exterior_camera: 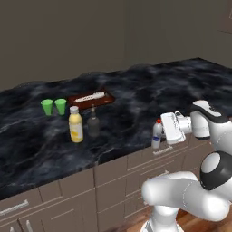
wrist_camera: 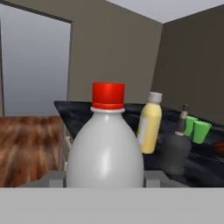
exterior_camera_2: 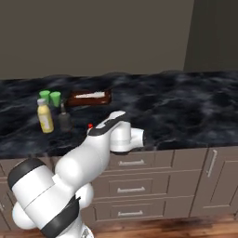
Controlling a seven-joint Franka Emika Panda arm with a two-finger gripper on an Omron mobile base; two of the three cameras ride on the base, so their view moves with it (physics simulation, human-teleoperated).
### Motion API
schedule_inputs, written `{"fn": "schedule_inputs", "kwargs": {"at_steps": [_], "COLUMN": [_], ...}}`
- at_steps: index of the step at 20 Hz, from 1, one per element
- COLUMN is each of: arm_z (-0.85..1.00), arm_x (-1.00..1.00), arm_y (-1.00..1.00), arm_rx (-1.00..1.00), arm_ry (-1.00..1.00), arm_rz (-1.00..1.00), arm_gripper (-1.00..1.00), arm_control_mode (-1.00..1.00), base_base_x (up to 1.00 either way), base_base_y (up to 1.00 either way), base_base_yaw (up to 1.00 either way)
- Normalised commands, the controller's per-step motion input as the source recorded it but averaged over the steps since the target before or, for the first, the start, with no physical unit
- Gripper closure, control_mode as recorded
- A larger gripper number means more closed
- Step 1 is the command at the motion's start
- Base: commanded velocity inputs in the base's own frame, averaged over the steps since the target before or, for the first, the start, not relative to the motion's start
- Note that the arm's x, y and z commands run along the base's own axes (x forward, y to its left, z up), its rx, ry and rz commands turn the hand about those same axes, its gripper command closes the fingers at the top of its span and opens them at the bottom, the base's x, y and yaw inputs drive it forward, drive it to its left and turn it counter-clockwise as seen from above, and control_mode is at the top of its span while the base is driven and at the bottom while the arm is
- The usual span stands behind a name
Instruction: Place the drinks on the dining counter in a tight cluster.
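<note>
The gripper (exterior_camera: pixel 159 135) is clamped part-way closed around the white bottle (exterior_camera: pixel 156 136), a smooth, rounded bottle with a red cap, held upright at the near edge of the dining counter (exterior_camera: pixel 136 90). The counter is glossy black marble with pale veins, over beige drawers. Well to the left stand a yellow bottle (exterior_camera: pixel 75 125) with a pale cap and a dark, narrow-necked bottle (exterior_camera: pixel 93 122), just beside each other. Behind them sit two green cups (exterior_camera: pixel 53 106) and a flat brown tray (exterior_camera: pixel 91 98).
</note>
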Motion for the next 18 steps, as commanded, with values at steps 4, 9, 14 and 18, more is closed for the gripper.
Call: {"fn": "schedule_inputs", "kwargs": {"at_steps": [4,9,14,18], "arm_z": [0.0,0.0,0.0,0.0], "arm_x": [0.0,0.0,0.0,0.0], "arm_y": [0.0,0.0,0.0,0.0], "arm_rx": [0.0,0.0,0.0,0.0], "arm_ry": [0.0,0.0,0.0,0.0], "arm_rz": [0.0,0.0,0.0,0.0], "arm_gripper": [1.0,1.0,1.0,1.0], "arm_control_mode": [1.0,1.0,1.0,1.0], "base_base_x": [0.55,0.72,0.67,0.58], "base_base_y": [-0.39,-0.15,-0.11,-0.15], "base_base_yaw": [0.07,0.26,0.34,0.34]}}
